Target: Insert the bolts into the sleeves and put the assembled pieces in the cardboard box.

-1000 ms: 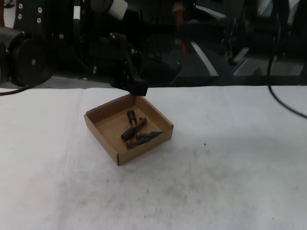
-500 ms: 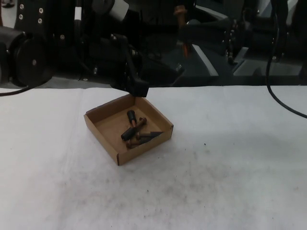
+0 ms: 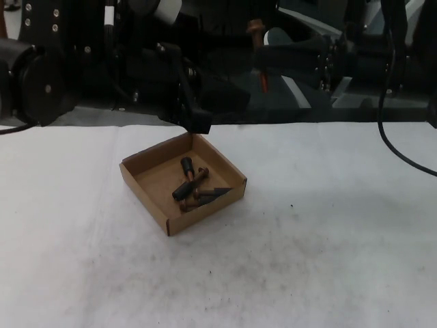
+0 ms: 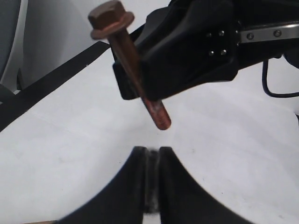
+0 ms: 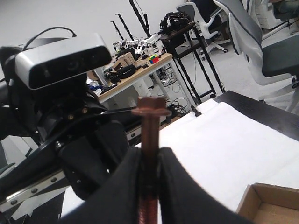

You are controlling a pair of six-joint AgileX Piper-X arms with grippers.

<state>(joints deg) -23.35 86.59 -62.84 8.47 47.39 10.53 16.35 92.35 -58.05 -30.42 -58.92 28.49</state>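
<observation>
Right tool (image 5: 148,161) clamps the bolt (image 5: 149,123) raised beyond the box (image 3: 145,203). Left tool (image 4: 148,155) closed on a black sleeve. Keep the bolt straight.

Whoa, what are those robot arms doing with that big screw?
The right gripper is holding a copper bolt upright in the air above the bench. The bolt has no sleeve on it yet. The left gripper is holding a black sleeve, facing the bolt. The cardboard box on the bench already has several pieces lying inside.
</observation>
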